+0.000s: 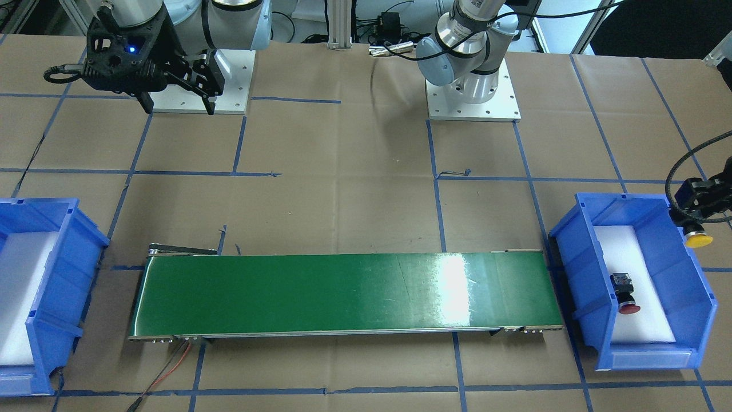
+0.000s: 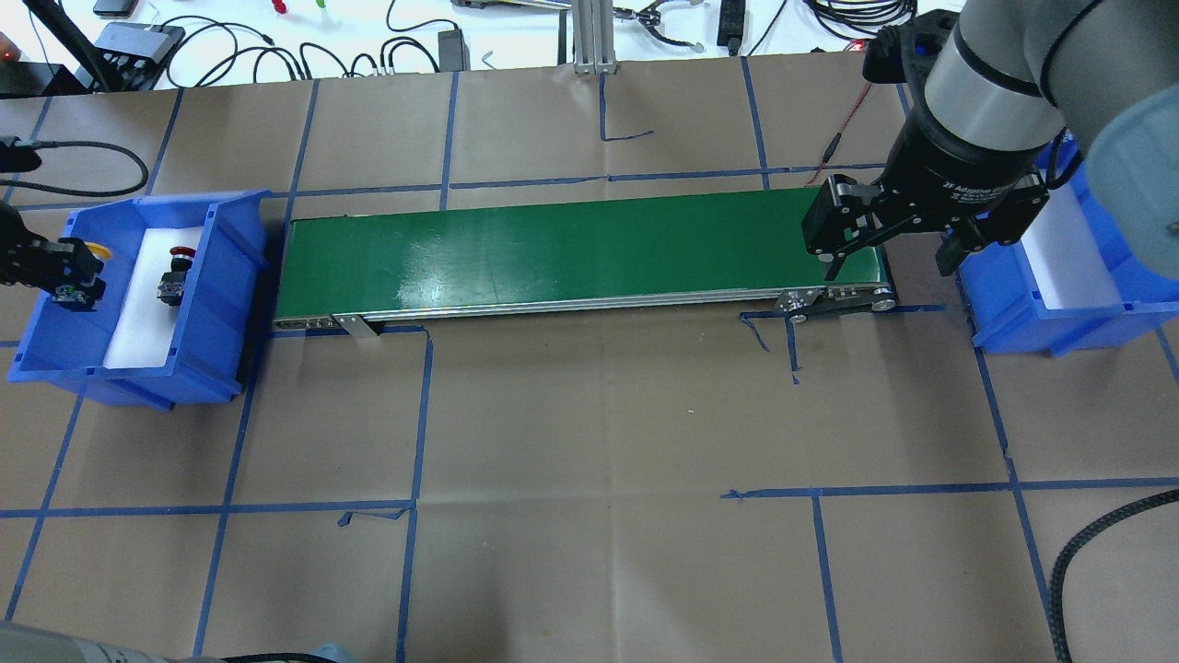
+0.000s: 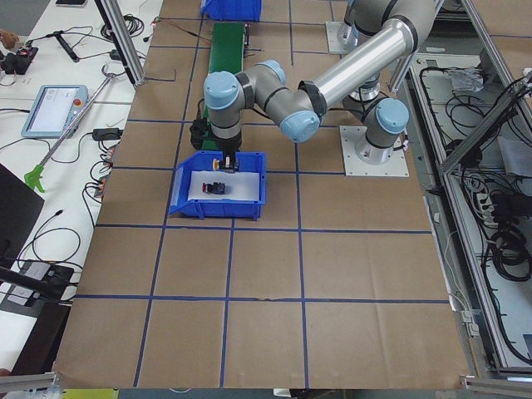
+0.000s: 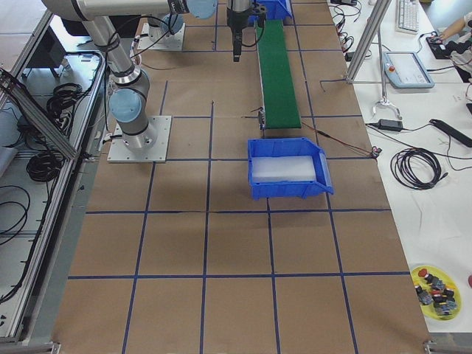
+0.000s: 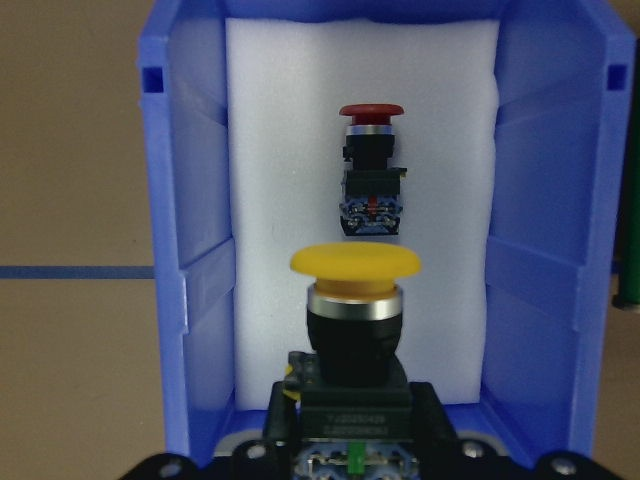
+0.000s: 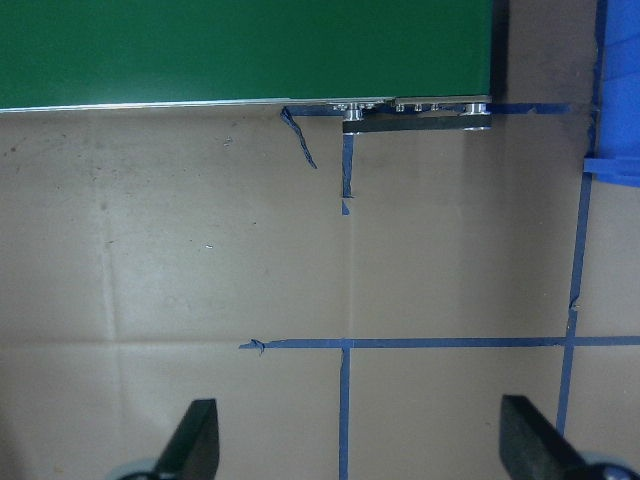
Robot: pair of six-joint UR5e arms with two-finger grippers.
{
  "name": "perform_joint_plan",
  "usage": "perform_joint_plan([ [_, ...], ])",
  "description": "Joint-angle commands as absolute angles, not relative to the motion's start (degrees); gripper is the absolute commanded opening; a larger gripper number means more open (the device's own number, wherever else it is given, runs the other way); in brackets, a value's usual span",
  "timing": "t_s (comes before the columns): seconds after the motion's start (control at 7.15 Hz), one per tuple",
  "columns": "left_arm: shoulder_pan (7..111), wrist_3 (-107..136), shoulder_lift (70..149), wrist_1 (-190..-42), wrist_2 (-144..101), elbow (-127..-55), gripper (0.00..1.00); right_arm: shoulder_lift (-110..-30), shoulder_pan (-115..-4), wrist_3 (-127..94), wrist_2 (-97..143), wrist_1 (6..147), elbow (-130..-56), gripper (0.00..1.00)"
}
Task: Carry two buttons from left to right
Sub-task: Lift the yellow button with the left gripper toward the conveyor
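Yellow button (image 5: 355,300): we see it clamped by its black body in the left gripper (image 1: 692,214), raised above the foam pad in the left bin (image 5: 185,250). Its mushroom cap points toward the worktop's far edge.
Red button (image 5: 371,165): it lies on its side on the white foam pad (image 5: 270,150) inside the same bin, cap also toward the far edge, apart from the yellow one.
Left bin: blue plastic, at the worktop's left end.
Right gripper (image 2: 889,262): its fingers are spread wide with nothing between them. It hangs above the right end of the conveyor belt (image 2: 571,249), high above the worktop.
Conveyor belt: green and bare, running between the two bins along the worktop's far side.
Right bin (image 2: 1013,322): blue, foam-lined, at the worktop's right end, partly hidden behind the right arm in the overhead view.
Worktop (image 2: 599,414): brown paper crossed by blue tape lines.
Wire (image 2: 843,124): a red lead runs from the belt's right end toward the far edge.
Writing: we read "2F Adaptive" on the right gripper's body; the print on the yellow button's body is too small to read.
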State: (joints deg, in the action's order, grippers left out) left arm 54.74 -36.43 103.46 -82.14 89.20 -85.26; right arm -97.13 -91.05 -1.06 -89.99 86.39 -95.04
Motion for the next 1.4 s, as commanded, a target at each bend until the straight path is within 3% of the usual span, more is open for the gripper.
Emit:
perform_joint_plan([
  [0.0, 62.44, -31.32, 103.54, -83.68, 91.57, -82.18, 0.03, -97.03, -91.05, -0.97, -90.00, 86.40, -95.10, 1.00],
  [0.84, 82.68, -6.88, 107.64, -80.36, 91.41, -86.03, 0.03, -97.03, -91.05, -0.97, -90.00, 86.57, -95.01, 1.00],
  [1.26, 83.76, -6.69, 110.82, -70.16, 93.25, -90.51, 0.03, -97.03, -91.05, -0.97, -90.09, 86.57, -95.01, 1.00],
])
